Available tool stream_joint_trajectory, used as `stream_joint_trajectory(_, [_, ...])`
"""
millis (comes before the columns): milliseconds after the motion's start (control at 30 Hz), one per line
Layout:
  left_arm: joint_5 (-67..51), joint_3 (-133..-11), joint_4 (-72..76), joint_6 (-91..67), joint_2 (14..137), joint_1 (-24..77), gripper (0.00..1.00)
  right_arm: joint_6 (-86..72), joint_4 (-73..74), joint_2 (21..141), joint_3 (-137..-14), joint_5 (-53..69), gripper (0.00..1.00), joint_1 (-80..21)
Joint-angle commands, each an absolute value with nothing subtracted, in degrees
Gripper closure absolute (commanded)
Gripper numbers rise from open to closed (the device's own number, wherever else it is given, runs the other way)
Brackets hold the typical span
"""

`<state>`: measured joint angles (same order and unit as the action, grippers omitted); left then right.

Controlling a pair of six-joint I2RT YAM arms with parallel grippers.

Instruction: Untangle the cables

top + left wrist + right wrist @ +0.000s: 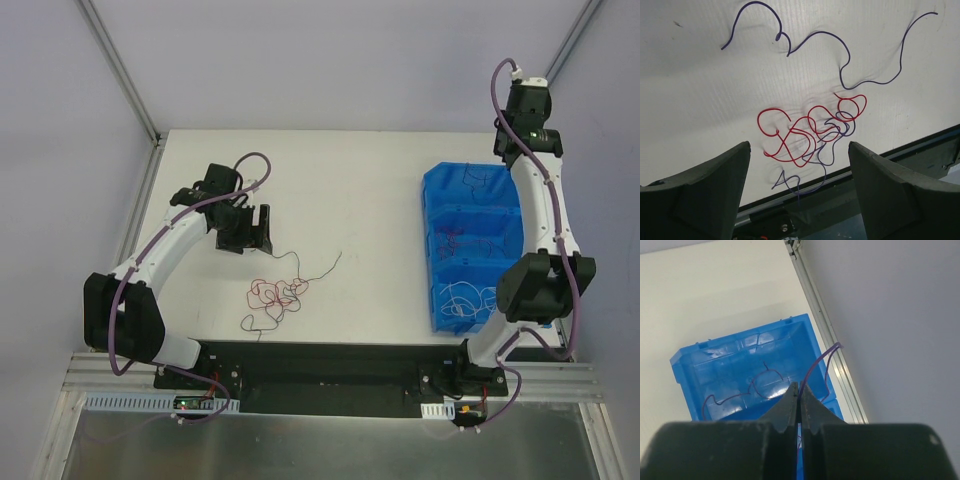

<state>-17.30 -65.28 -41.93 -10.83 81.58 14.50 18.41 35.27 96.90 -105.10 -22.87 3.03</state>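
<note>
One white tabletop (pixel 350 180) carries everything. Along its right side stands a row of blue bins (pixel 432 250), and some cables lie in them by colour: dark purple at the far end, purplish in the middle, white nearest. So part of the sorting looks done to me.

High over the far bin, the right gripper (pixel 799 390) is pinched closed on a thin purple strand (pixel 815 365) that arches out of its tips toward the bin's right wall.

On the left, the left gripper (pixel 799 155) hangs wide open and empty above the tabletop.

Just below it lies what remains: a small clump (pixel 278 293) of red and purple cables, looped through one another, with one long purple cable lying separate beside it. Those in the clump have yet to be pulled apart.
</note>
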Motion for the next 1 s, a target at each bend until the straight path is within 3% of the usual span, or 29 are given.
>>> stream_joint_trajectory(0, [-13.80,-67.23,-42.80,-10.63,78.93,13.80,0.21,17.31,30.77,100.97,-103.80,-19.78,1.00,4.13])
stream_joint_trajectory(200, [-12.66,-68.38,-43.77,-10.28,79.80,13.71,0.21,13.98,31.28,109.24,-106.60,-17.41,1.00,5.36])
stream_joint_trajectory(400, [-10.73,-69.17,-43.68,-8.97,80.94,13.71,0.22,1.27,42.33,114.08,-109.69,-16.53,0.99,5.62])
stream_joint_trajectory(767, [-12.30,-68.21,-42.80,-8.17,81.22,13.71,0.21,-15.11,58.71,121.20,-118.39,4.12,0.92,8.70])
stream_joint_trajectory(800, [-12.48,-67.77,-42.72,-8.17,80.69,13.71,0.20,-15.81,58.71,121.03,-118.65,6.04,0.90,8.96])
stream_joint_trajectory(967, [-12.31,-65.13,-41.75,-8.52,79.19,13.71,0.14,-15.56,64.24,120.41,-123.74,6.42,0.61,10.19])
